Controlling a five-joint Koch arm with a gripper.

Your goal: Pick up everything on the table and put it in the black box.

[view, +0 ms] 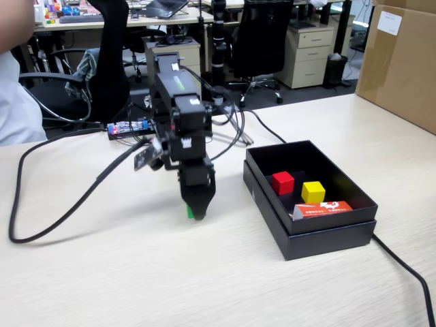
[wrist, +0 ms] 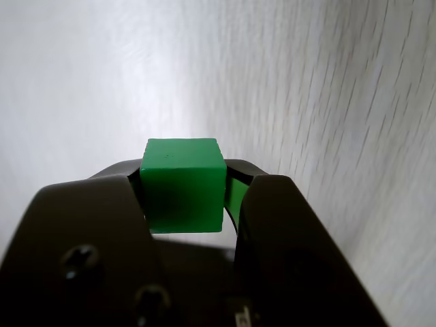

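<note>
The pincer (view: 196, 212) is clenched on the green cube (wrist: 182, 184), which sits between the two jaws in the wrist view; in the fixed view only a sliver of green shows at the tip, low over the worktop (view: 136, 272), and whether the cube touches the surface I cannot tell. The hold looks off-centre: one jaw presses flush while a gap shows on the other side, so the cube could twist or slip out on the way up, especially with a quick swing. The black box (view: 327, 238) stands to the right in the fixed view, near but apart, and its raised rim must be cleared or the cube may be knocked loose. Inside it lie a red cube (view: 283, 182), a yellow cube (view: 313, 192) and an orange packet (view: 325, 208), so a drop could bounce off them. A black cable (view: 61, 218) loops across the worktop on the left, away from the path.
</note>
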